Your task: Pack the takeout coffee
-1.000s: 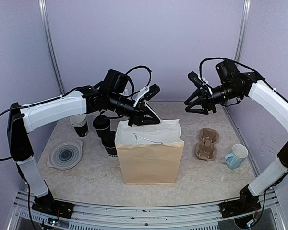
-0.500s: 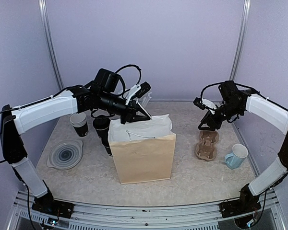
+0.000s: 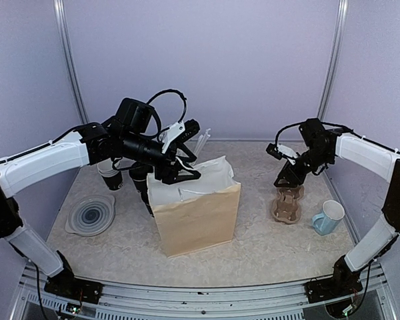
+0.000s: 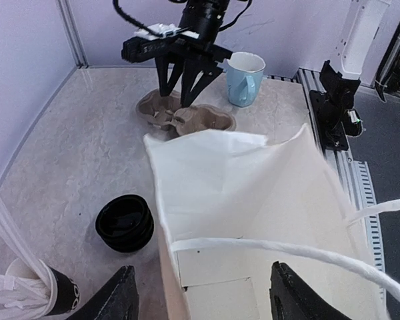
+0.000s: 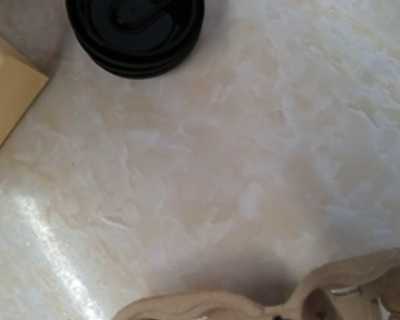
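In the top view the takeout coffee [image 3: 149,201] stands on the surface [image 3: 267,247] left of centre, tight against the left rear edge of the paper bag [image 3: 200,220]. The bag cuts off its lower side, and its lid is hard to make out under the left arm, beside another dark cup [image 3: 141,177]. The left pincer [image 4: 207,297] hangs over the bag mouth with fingers wide apart, up and right of the coffee and clear of it. The right pincer [image 3: 285,183], also parted and gripping nothing, hovers over the pulp carrier [image 3: 287,203] at the right, well apart from the coffee.
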You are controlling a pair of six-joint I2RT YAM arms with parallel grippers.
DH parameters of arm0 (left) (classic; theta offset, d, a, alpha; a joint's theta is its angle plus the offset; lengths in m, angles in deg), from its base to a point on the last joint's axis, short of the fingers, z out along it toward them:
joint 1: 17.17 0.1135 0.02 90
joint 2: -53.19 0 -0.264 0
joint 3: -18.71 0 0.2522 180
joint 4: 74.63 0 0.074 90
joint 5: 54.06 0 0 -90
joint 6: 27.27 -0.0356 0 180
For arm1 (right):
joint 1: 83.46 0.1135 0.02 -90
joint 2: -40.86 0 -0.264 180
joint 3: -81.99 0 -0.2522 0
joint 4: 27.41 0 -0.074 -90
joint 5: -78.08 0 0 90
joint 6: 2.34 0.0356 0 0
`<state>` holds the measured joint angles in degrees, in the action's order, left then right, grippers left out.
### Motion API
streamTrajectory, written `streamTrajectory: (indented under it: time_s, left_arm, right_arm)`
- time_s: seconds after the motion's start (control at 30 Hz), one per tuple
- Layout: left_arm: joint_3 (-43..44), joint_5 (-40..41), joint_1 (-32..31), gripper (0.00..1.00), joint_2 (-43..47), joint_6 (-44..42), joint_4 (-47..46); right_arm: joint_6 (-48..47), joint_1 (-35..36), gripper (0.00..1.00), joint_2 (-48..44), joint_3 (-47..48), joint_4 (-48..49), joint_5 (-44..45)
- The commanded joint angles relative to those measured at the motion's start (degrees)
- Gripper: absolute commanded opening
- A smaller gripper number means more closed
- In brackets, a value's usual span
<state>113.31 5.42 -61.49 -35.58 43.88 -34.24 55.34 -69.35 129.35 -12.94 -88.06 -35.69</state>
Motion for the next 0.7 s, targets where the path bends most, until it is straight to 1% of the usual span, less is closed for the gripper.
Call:
streamTrajectory:
  time_s: [0.0, 0.17, 0.27, 0.37, 0.4, 0.5, 0.67]
  left_arm:
    - [2.0, -0.3, -2.4, 0.66, 0.7, -5.2, -1.2]
    - [5.4, 1.9, -3.9, 0.66, -3.9, -6.4, -0.6]
    - [6.6, 3.9, -4.1, 0.62, -5.6, -4.5, -1.1]
    - [9.0, 6.8, -3.9, 0.54, -7.3, -2.5, 0.3]
    - [9.6, 7.4, -3.7, 0.5, -8.1, -1.2, 0.5]
    - [11.4, 7.3, -2.9, 0.39, -9.3, 1.5, 1.8]
    - [13.2, 7.0, -1.6, 0.28, -9.6, 5.3, 4.3]
  right_arm:
    - [0.1, -0.4, 0.46, 1.5, 2.1, -1.2, -3.0]
    - [0.7, -0.4, 0.46, 2.0, 3.1, -1.8, -4.7]
    - [0.7, -0.4, 0.46, 1.8, 3.3, -2.2, -4.8]
    - [0.8, -0.4, 0.46, 1.6, 3.2, -2.3, -5.0]
    - [0.8, -0.4, 0.46, 1.6, 3.3, -2.4, -5.1]
    - [0.9, -0.4, 0.46, 1.5, 3.3, -2.8, -5.5]
    - [0.3, -0.4, 0.45, 0.9, 3.9, -4.1, -5.0]
